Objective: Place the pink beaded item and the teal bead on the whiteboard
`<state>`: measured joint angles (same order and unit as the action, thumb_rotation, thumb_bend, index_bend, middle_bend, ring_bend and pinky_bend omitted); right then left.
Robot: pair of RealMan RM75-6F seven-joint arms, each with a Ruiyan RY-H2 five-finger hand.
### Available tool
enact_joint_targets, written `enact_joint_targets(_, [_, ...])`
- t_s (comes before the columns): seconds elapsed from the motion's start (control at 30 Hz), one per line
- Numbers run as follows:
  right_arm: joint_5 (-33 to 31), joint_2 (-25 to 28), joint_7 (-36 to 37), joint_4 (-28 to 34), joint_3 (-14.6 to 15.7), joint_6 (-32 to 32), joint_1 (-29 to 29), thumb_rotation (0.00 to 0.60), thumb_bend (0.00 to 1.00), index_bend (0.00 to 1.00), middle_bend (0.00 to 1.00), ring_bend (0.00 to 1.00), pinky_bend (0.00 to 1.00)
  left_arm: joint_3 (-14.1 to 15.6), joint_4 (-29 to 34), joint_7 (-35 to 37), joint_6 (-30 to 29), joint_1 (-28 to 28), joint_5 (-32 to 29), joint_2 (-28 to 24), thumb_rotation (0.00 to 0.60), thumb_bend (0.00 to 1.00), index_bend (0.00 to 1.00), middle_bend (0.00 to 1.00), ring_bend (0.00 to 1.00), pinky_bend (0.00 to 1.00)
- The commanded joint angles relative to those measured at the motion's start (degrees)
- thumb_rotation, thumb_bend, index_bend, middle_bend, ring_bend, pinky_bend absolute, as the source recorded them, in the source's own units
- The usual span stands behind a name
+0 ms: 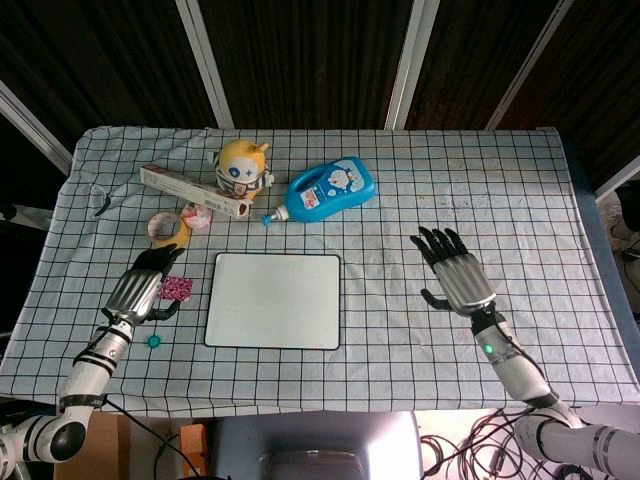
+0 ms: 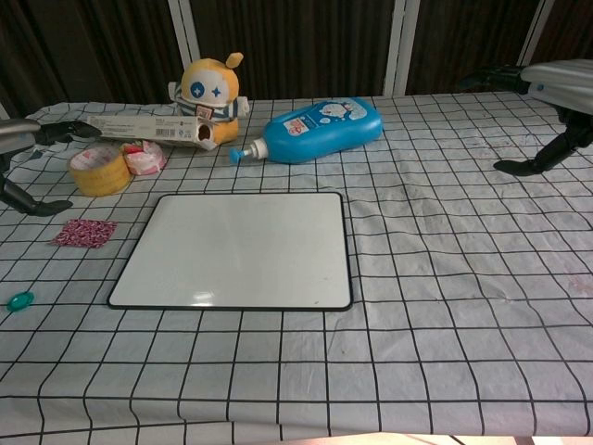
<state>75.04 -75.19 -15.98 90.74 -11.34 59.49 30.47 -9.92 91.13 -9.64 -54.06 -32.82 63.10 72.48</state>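
The pink beaded item lies flat on the checked cloth just left of the whiteboard. Nearer the front left edge sits the teal bead. My left hand hovers right beside the pink item's left side, fingers loosely apart and holding nothing. Far to the right of the board my right hand is held palm down with fingers spread, also empty. The whiteboard has nothing on it.
Behind the board stand a yellow tape roll, a long box, a yellow plush toy and a blue bottle lying on its side.
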Motion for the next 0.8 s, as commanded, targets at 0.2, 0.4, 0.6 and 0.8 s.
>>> enact_joint_targets(0.2, [1.63, 1.17, 0.54, 1.07, 1.67, 1.79, -0.77, 0.600, 0.24, 0.00, 0.00, 0.00, 0.00, 1.59, -0.06, -2.69, 0.61, -0.23, -0.97, -1.42, 0.600, 0.35, 0.00, 0.00, 0.00, 0.02])
enact_joint_targets(0.4, [4.92, 4.24, 3.49, 3.02, 3.58, 4.51, -2.70, 0.600, 0.24, 0.00, 0.00, 0.00, 0.00, 4.09, 0.80, -12.89, 1.64, -1.42, -7.77, -3.49, 0.600, 0.36, 0.00, 0.00, 0.00, 0.01])
enact_joint_targets(0.6, [12.48, 9.37, 9.89, 5.50, 7.85, 13.51, -8.90, 0.600, 0.24, 0.00, 0.00, 0.00, 0.00, 5.66, -1.44, -24.21, 0.35, -4.02, -18.14, -0.55, 0.600, 0.36, 0.00, 0.00, 0.00, 0.00])
enact_joint_targets(0.8, [17.22, 11.34, 14.70, 2.86, 10.93, 20.75, -13.91, 0.600, 0.24, 0.00, 0.00, 0.00, 0.00, 6.46, -7.96, -24.63, 2.42, -5.12, -20.40, 3.36, 0.600, 0.36, 0.03, 0.00, 0.00, 0.00])
